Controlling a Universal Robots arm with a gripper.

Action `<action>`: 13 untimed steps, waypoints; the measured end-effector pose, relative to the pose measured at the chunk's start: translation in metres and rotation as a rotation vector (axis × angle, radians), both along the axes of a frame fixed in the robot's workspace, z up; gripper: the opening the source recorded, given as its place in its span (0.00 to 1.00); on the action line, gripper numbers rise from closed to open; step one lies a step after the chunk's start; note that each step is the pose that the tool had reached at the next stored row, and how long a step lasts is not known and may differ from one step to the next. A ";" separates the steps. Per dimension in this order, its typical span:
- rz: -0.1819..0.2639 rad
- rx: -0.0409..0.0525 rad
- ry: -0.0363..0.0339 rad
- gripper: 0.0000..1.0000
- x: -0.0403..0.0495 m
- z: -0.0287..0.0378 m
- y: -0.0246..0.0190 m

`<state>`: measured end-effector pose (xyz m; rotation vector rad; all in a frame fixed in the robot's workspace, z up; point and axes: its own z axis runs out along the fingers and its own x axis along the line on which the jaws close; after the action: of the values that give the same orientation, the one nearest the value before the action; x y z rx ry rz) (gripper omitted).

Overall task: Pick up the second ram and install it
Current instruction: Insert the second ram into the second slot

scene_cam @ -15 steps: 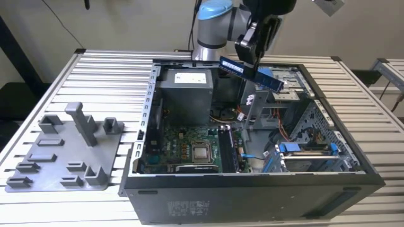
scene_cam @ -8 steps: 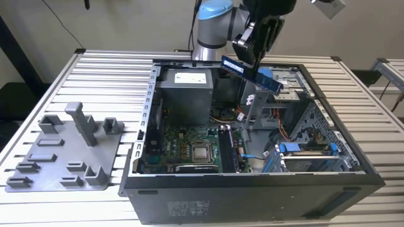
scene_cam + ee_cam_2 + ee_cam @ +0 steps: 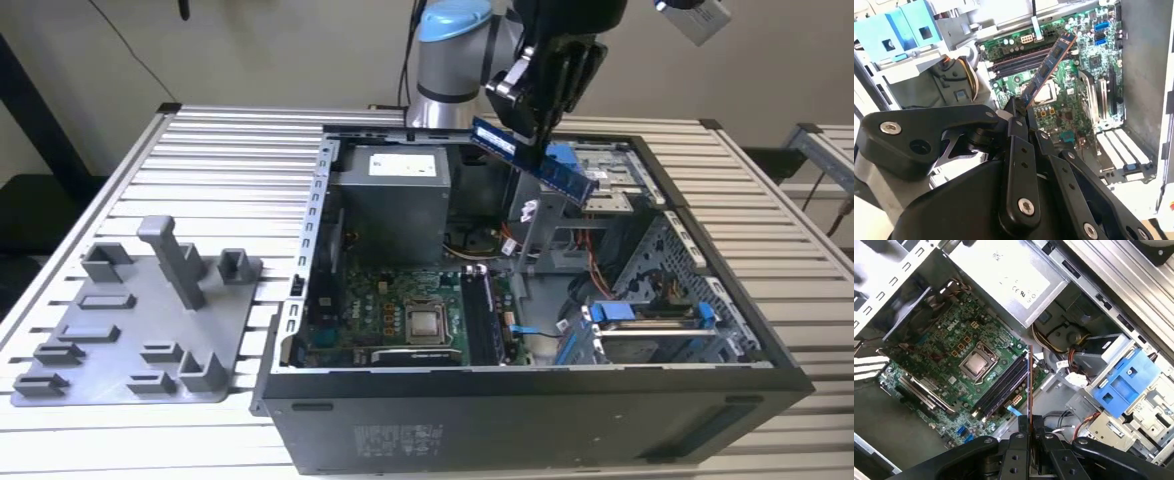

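– Metal slats form the table (image 3: 214, 150), and on it lies an open computer case (image 3: 534, 420) with the side panel off.

– Where does the gripper stand in relation to this case?

– The gripper (image 3: 541, 128) hangs above the open side of the case, over its far part, near the grey power supply (image 3: 400, 190). It is well above the case's rim.

– And what does it do with the fingers?

– They are clamped on the second ram (image 3: 574, 183). The stick is tilted, with its two ends reaching out past the fingers.

– Does the stick touch anything inside the case?

– No, it is in the air, apart from the motherboard (image 3: 387, 300) on the case's floor. In the second wrist view the stick (image 3: 1051, 62) reaches from the fingers toward the board. In the first wrist view it shows only as a thin edge (image 3: 1030, 385), lying over the dark memory slots (image 3: 1004, 385) beside the processor (image 3: 975, 365).

– Is something else near the case?

– A grey plastic tray (image 3: 134, 330) with upright posts lies on the table beside the case, on the exterior view's left, well apart from the gripper. A blue bracket (image 3: 1126, 385) sits inside the case.
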<state>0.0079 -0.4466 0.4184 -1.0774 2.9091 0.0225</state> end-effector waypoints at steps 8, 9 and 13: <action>-0.014 -0.0001 0.0000 0.14 0.0000 -0.0002 0.0000; -0.019 -0.0001 0.0000 0.14 0.0000 -0.0004 -0.0001; -0.050 -0.0004 0.0000 0.14 0.0000 -0.0013 -0.0006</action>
<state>0.0078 -0.4472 0.4171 -1.0036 2.9352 0.0204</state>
